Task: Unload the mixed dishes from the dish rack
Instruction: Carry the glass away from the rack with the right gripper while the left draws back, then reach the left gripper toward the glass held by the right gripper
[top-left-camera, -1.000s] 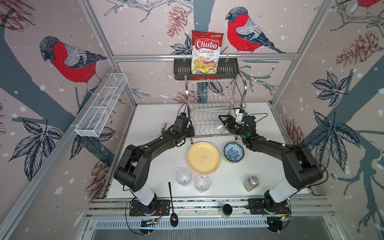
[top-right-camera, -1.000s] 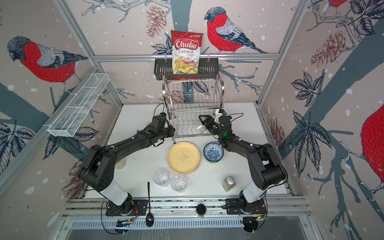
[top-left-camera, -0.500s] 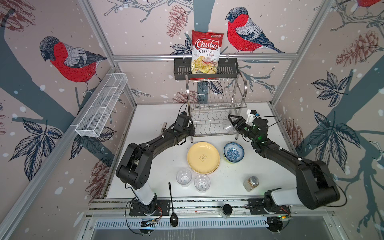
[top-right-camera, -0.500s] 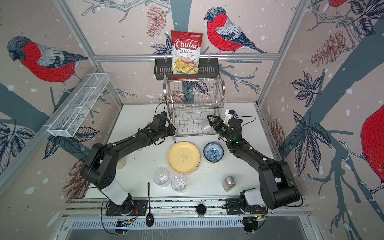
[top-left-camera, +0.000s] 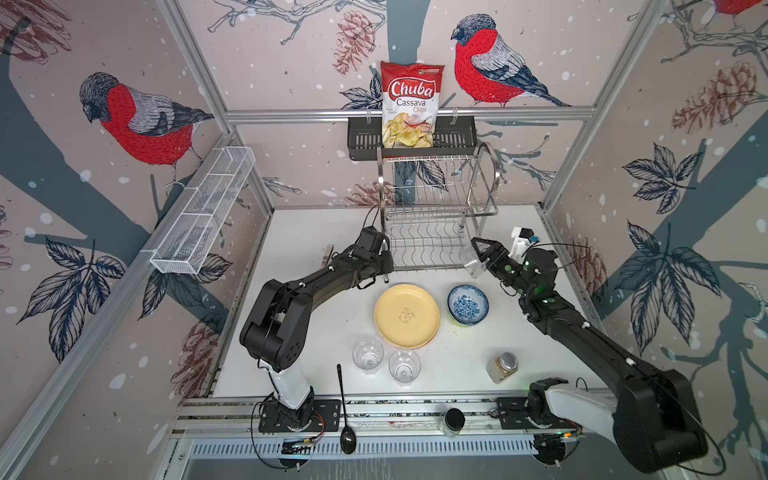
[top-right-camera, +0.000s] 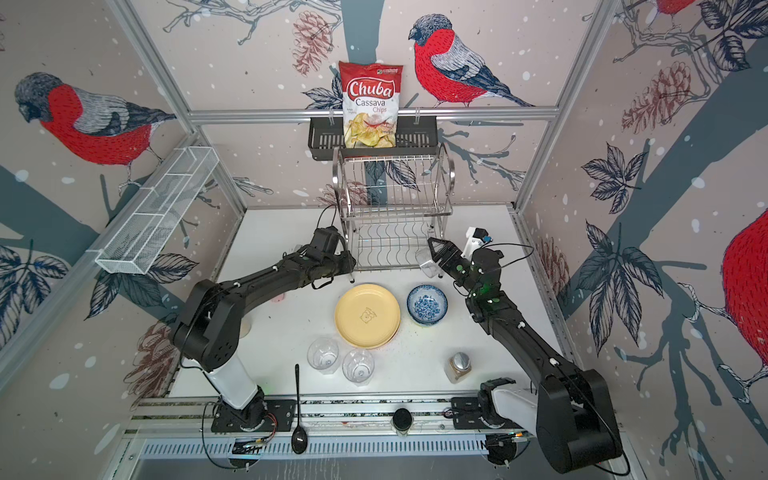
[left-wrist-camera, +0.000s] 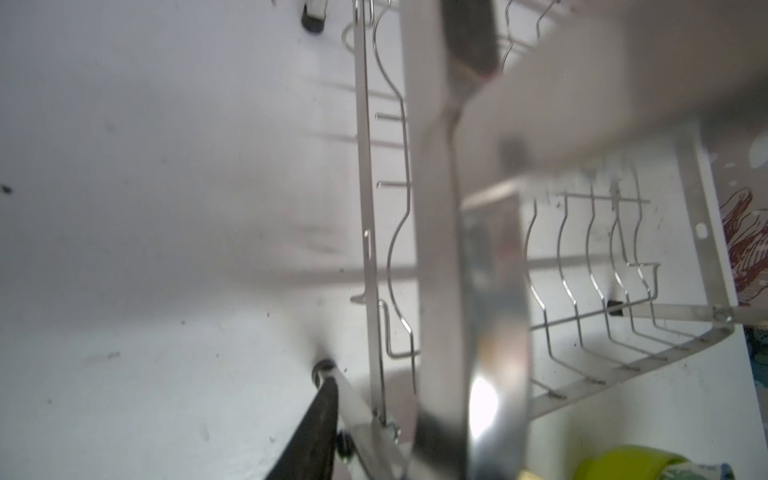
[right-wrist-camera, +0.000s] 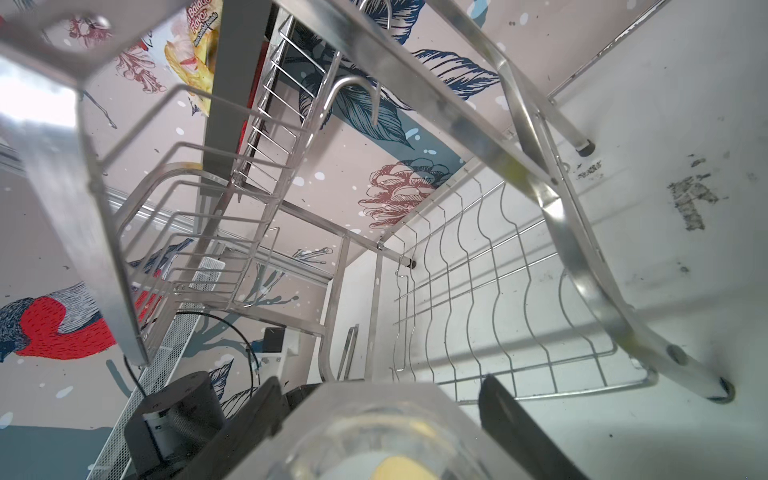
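Right jaws clamped a clear tumbler (top-left-camera: 471, 262) beside the empty-looking dish rack (top-left-camera: 432, 216); left jaws, I couldn't tell. Yellow plate (top-left-camera: 406, 316), bowls (top-left-camera: 467, 305) and two tumblers (top-left-camera: 368, 353) sat on the counter (top-left-camera: 307, 237).

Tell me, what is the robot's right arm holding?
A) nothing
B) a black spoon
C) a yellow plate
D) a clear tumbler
D: in the right wrist view the right fingers sit on either side of a clear tumbler, just beside the rack.
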